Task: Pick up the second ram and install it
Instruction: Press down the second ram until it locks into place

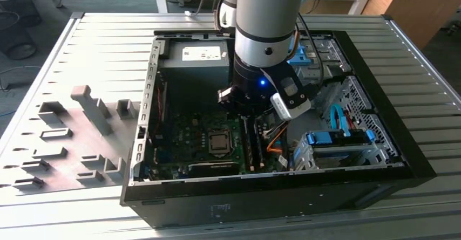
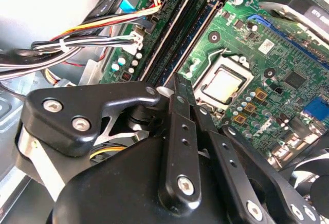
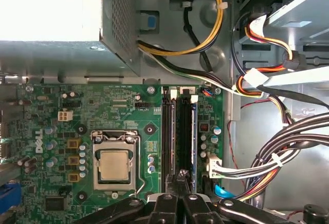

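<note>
The gripper point(image 3: 182, 179) is seen with its fingers drawn narrow, almost together, their tips set at the near end of the second ram point(image 3: 185, 136); whether the stick is pinched or only touched cannot be told. The ram is stood on edge in its slot on the motherboard, its long axis running straight away from the fingertips. Two dark sticks are counted side by side, the other stick point(image 3: 169, 136) lying nearer the one silver processor point(image 3: 114, 165), all inside the one PC case point(image 1: 288, 180).

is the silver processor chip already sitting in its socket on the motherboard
Yes, in the first wrist view the processor chip lies flat inside its metal socket frame on the motherboard.
</note>
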Controlling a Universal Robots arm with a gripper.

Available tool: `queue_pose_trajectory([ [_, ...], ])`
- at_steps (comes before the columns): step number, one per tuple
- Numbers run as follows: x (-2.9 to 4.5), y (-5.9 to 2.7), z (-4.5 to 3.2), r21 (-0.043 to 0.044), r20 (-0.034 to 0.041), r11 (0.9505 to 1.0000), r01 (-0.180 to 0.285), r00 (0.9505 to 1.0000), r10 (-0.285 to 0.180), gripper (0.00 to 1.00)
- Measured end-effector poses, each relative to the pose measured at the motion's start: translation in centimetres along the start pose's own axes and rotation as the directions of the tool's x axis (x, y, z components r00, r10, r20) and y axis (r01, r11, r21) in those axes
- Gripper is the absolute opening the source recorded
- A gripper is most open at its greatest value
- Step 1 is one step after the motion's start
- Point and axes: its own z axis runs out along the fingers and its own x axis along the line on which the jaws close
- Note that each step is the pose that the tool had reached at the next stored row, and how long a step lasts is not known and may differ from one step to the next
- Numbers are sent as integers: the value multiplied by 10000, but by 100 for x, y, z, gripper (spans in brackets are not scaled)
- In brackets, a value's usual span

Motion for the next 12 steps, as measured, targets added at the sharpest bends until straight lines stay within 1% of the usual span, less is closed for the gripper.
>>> queue_pose_trajectory([
  [3,1,20,48,-5,0,10000,-4,10000,4,11],
  [6,3,77,100,-3,-1,10000,-4,10000,4,11],
  [7,3,105,119,-5,0,10000,-3,10000,3,11],
  [10,2,234,170,14,-1,10000,-2,10000,2,11],
  [12,3,298,206,14,1,10000,-3,10000,3,11],
])
